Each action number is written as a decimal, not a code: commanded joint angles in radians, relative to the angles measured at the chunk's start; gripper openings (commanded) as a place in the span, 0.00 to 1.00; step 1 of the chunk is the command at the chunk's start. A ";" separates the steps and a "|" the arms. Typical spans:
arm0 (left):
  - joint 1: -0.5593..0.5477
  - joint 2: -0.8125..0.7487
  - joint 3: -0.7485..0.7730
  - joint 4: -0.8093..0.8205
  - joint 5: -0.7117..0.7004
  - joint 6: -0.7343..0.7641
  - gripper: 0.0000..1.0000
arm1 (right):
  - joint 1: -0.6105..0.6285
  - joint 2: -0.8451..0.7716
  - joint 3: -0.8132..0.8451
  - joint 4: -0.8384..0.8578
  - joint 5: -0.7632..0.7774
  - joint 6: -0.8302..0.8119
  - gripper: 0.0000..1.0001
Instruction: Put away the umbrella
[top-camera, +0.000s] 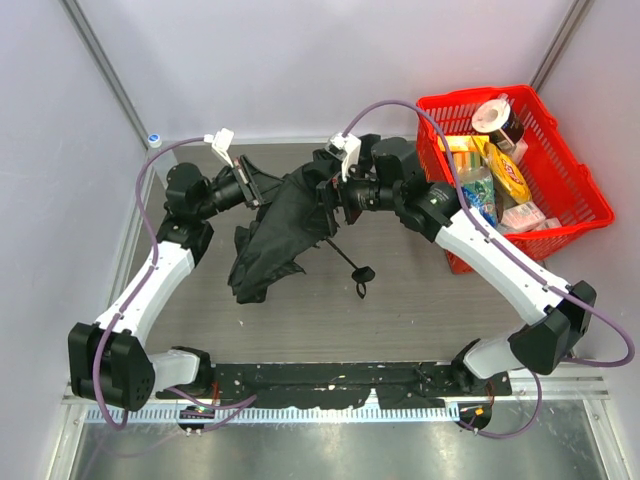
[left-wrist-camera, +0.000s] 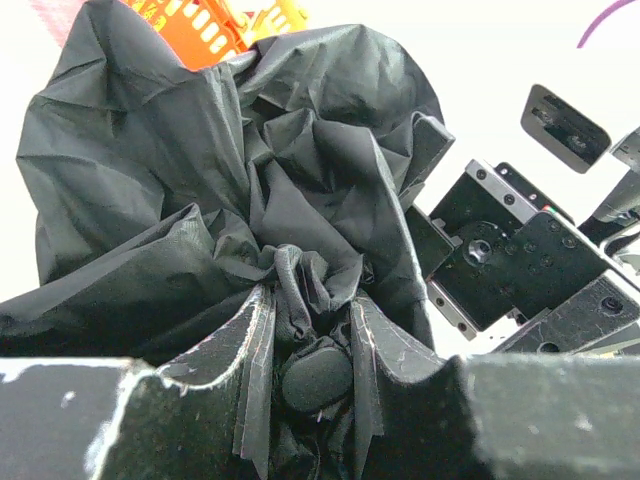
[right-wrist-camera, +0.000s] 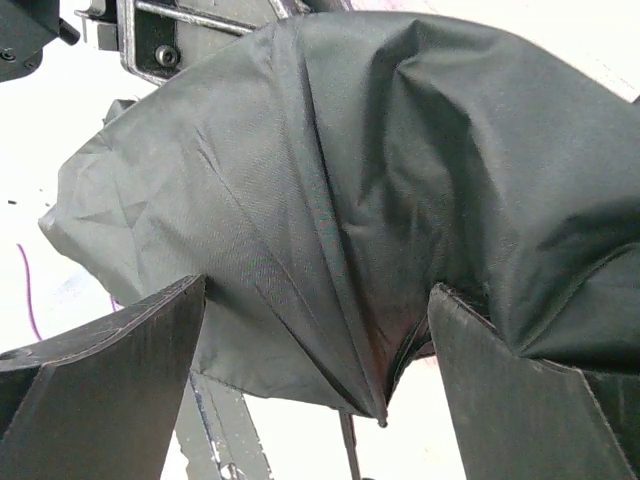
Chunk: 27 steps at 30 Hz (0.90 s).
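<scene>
The black umbrella (top-camera: 275, 225) hangs half-collapsed and crumpled above mid-table, its thin shaft and strap end (top-camera: 360, 272) pointing to the near right. My left gripper (top-camera: 262, 190) is at its upper left. In the left wrist view that gripper (left-wrist-camera: 312, 345) is shut on bunched fabric (left-wrist-camera: 200, 180) and a rounded black knob (left-wrist-camera: 316, 375). My right gripper (top-camera: 328, 195) is at the canopy's upper right edge. In the right wrist view it (right-wrist-camera: 318, 330) stands wide open, with a fold of canopy (right-wrist-camera: 350, 170) hanging between and beyond its fingers (right-wrist-camera: 110, 380). I cannot tell if they touch it.
A red plastic basket (top-camera: 572, 158) full of snack packets and a bottle stands at the back right, close behind the right arm. Its orange-red mesh (left-wrist-camera: 215, 20) shows above the fabric in the left wrist view. White walls enclose the table.
</scene>
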 joint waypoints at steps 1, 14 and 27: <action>-0.001 -0.017 0.077 0.000 0.035 -0.015 0.00 | 0.008 -0.036 0.002 0.116 0.009 -0.011 0.98; -0.019 -0.006 0.129 -0.032 0.125 -0.019 0.00 | 0.099 0.081 0.037 0.100 0.048 -0.067 0.99; -0.035 0.004 0.121 0.175 0.306 -0.148 0.00 | 0.108 0.160 0.030 0.047 -0.089 -0.153 0.98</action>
